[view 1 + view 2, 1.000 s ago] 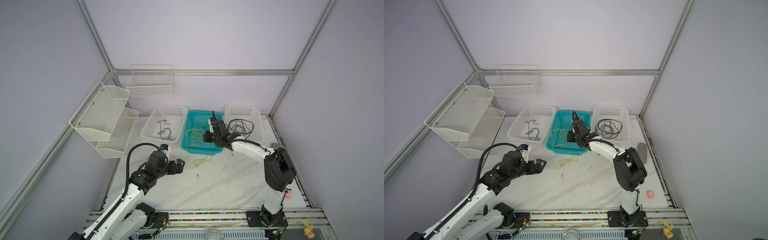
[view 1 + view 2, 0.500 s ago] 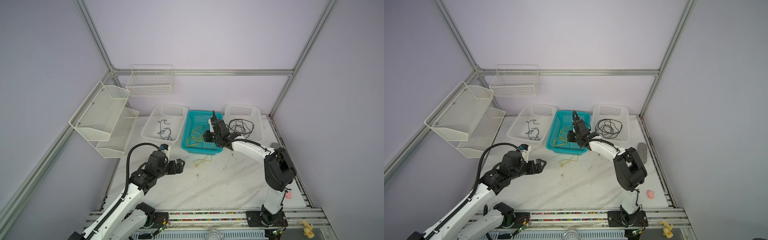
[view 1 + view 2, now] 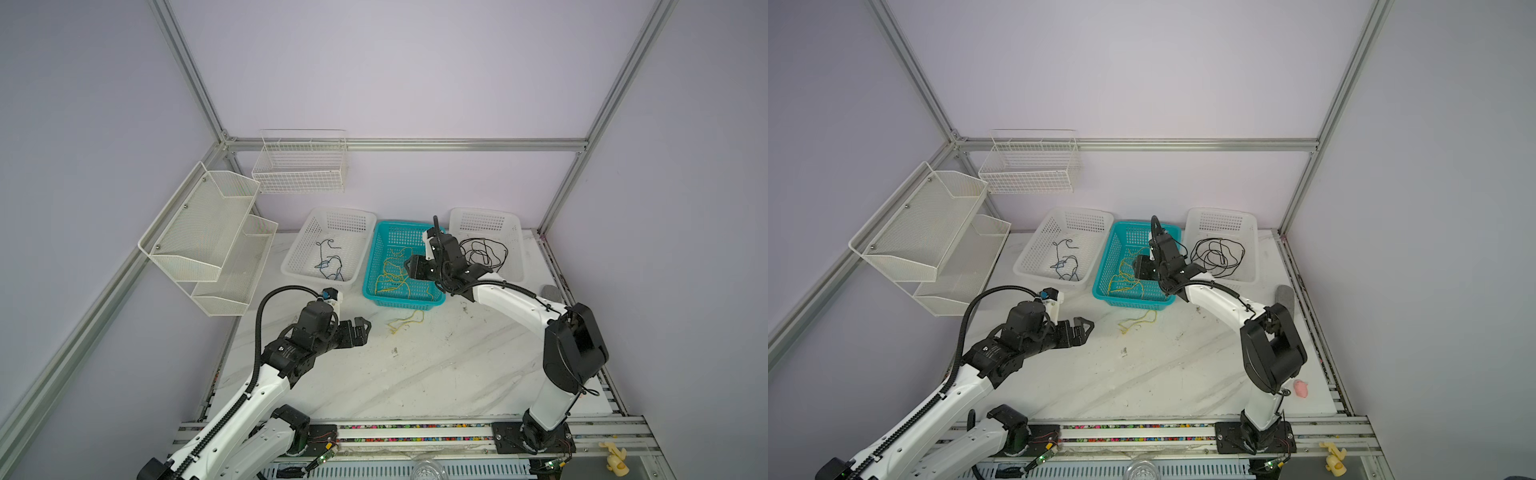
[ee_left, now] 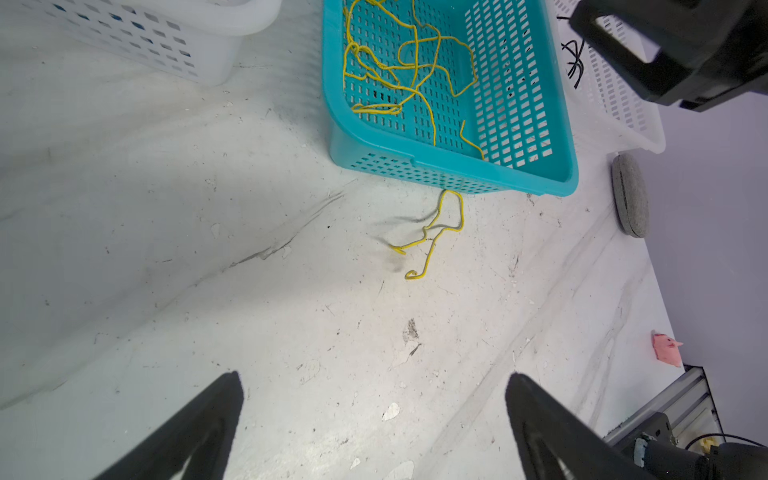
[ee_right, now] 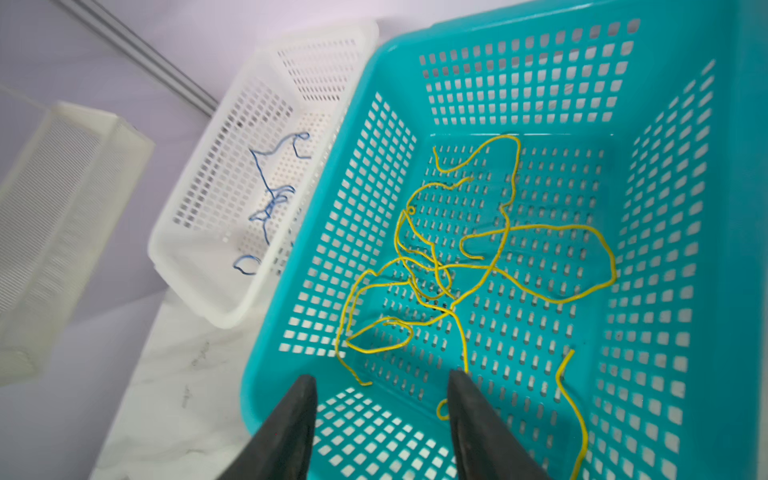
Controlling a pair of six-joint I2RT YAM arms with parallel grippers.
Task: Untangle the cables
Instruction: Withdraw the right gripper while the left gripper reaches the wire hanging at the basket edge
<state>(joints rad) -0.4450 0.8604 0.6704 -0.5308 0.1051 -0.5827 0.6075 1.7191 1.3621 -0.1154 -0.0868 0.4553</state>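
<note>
Several yellow cables [image 5: 440, 274] lie tangled in the teal basket [image 5: 257, 395]. My right gripper [image 5: 381, 375] hangs over the basket's near end, open, with nothing between its fingers; one yellow strand passes close by a fingertip. In both top views it shows above the basket [image 3: 411, 266] [image 3: 1140, 268]. A short yellow cable [image 4: 432, 232] [image 3: 405, 322] lies on the table just in front of the basket. Blue cables [image 3: 330, 266] lie in the left white basket, black cables [image 3: 484, 253] in the right one. My left gripper [image 4: 374, 376] is wide open and empty above the table [image 3: 363, 330], short of that loose cable.
Two mesh shelves [image 3: 208, 232] and a wire basket [image 3: 299, 166] hang on the left and back walls. An oblong grey case [image 4: 629, 195] lies by the right white basket. A small pink thing [image 3: 1301, 388] sits near the right arm's base.
My right gripper's jaws have opened over the teal basket. The left arm has not moved.
</note>
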